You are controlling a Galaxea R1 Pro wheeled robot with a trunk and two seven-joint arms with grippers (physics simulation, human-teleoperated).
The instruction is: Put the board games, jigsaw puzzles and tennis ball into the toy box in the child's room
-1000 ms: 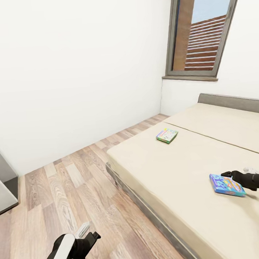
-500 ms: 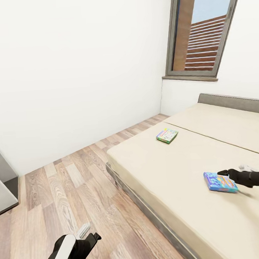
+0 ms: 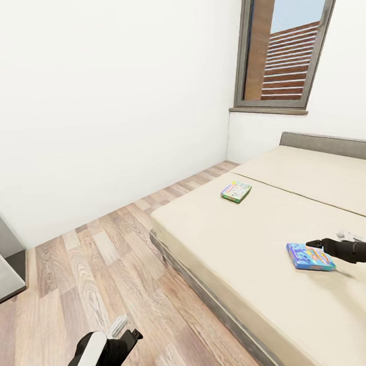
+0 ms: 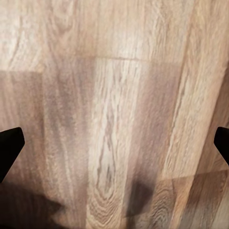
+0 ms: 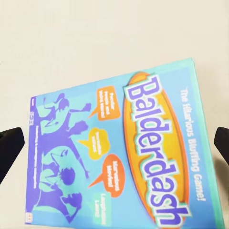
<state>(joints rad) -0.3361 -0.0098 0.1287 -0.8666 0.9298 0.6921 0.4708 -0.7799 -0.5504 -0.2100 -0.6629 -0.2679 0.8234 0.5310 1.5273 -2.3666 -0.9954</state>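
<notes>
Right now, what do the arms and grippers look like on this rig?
Left arm: black shell with a white panel along the forearm, a pale grey cylinder beside the black left gripper. Right arm: black, white at the wrist. Right gripper: black. No cables or markings visible.

Both arms black; left arm [image 3: 91, 356] has a white oblong panel on the forearm, right arm [image 3: 354, 250] a white patch near the wrist. Left gripper [image 3: 123, 329]: 2 black fingers
</notes>
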